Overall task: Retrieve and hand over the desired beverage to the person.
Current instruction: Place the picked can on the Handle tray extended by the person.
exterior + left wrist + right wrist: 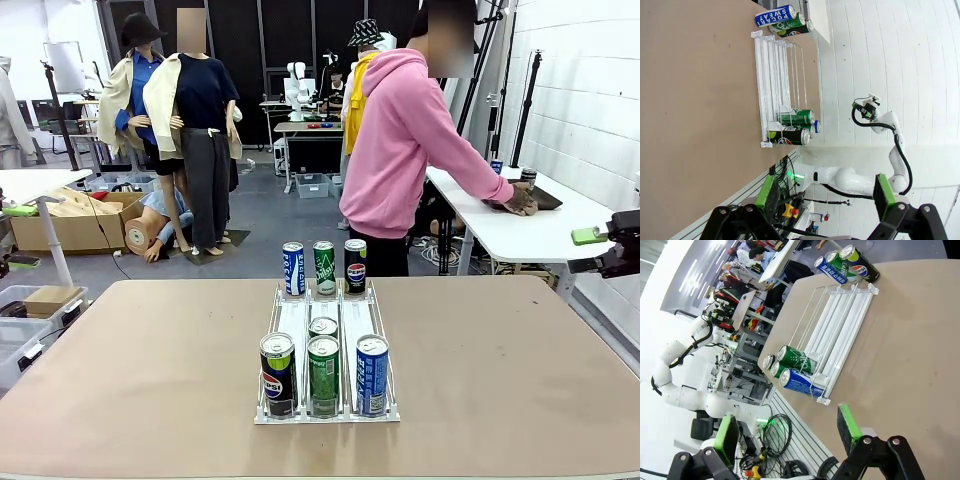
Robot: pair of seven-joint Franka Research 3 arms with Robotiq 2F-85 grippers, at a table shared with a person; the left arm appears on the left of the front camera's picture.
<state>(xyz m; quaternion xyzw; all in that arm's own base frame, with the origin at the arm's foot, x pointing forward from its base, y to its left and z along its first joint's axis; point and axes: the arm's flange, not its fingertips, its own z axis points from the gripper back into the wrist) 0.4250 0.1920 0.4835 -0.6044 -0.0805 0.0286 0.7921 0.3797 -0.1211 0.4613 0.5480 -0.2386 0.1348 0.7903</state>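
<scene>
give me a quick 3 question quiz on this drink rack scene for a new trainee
1. True or false: the person faces the rack with a hand held out for a can.
2. How many cans stand at the rack's near end, and how many stand on the table past its far end?
3. Multiple choice: the left gripper is A) shut on a can, B) open and holding nothing, C) resting on the rack.

Key
1. False: the person is turned aside, hands on the white side table.
2. Four at the near end, one behind the front three; three past the far end.
3. B. Its jaws stand apart above the table; the right gripper is open too.
</scene>
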